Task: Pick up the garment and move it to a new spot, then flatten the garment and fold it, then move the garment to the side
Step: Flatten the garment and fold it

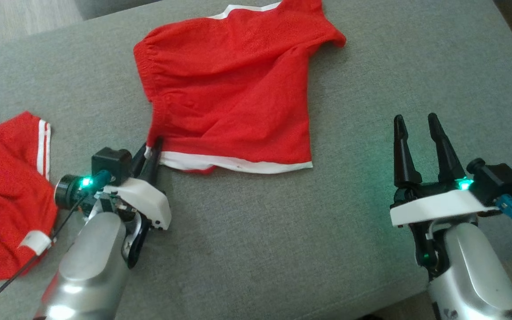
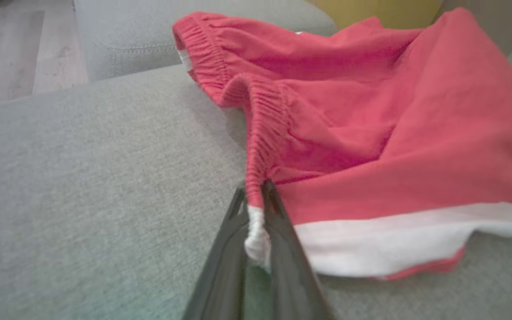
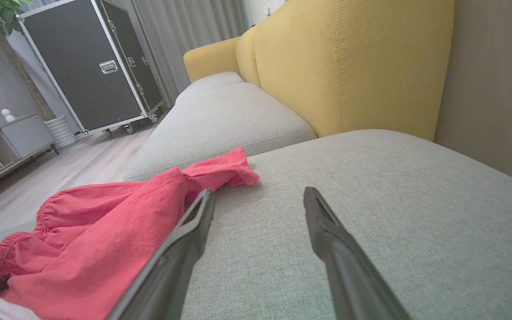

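Left tool [image 1: 151,149] pinches the red garment [image 1: 234,93] at its white-trimmed corner, the cloth spreading ahead and rightward. Right tool [image 1: 416,122] gapes wide, empty, garment leftward.

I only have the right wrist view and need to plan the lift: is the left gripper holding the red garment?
Observer: Yes. The left gripper is shut on the red garment, pinching the white-trimmed corner where its elastic band ends.
Operator: Anything else nearby I might snag?
Observer: A second red garment with white stripes lies to the robot's left on the grey cushion, apart from the first.
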Motion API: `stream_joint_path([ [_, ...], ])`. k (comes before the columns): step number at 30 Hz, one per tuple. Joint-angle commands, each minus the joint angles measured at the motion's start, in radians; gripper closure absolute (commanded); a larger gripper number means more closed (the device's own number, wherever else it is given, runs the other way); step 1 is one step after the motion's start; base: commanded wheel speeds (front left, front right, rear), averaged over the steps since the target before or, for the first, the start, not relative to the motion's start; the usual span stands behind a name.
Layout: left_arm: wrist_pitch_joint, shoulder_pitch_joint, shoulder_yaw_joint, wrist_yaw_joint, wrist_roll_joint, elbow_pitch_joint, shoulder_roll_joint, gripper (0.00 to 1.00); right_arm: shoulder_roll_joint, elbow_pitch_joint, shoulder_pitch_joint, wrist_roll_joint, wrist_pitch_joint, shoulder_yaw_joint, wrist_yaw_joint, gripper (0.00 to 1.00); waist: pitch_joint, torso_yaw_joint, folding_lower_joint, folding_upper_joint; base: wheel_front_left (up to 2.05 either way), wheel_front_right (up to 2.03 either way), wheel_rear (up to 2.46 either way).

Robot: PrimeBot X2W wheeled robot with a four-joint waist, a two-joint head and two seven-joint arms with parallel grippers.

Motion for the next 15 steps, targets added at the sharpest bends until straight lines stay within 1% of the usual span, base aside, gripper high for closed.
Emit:
stream_joint_path([
  [1,-0.026,-0.036,0.039,0.013,0.001,-0.009,0.025,1.0,0.002,-0.035,-0.026,-0.001,-0.011,0.027,-0.001,0.0,-0.001,0.006,-0.0001,0.0,0.0,0.0,0.0],
  [7,-0.112,-0.055,0.095,0.069,-0.02,0.016,0.042,1.0,0.002,-0.023,-0.021,-0.015,-0.011,0.037,-0.001,0.0,-0.009,0.032,-0.0001,0.0,0.0,0.0,0.0],
  [11,-0.141,-0.054,0.125,0.093,-0.036,0.038,0.055,1.0,0.002,-0.01,-0.019,-0.026,-0.011,0.045,-0.001,0.0,-0.014,0.054,-0.0001,0.0,0.0,0.0,0.0],
  [15,-0.152,-0.047,0.132,0.105,-0.038,0.053,0.06,1.0,0.002,0.001,-0.018,-0.036,-0.011,0.053,-0.001,0.0,-0.018,0.072,-0.0001,0.0,0.0,0.0,0.0],
])
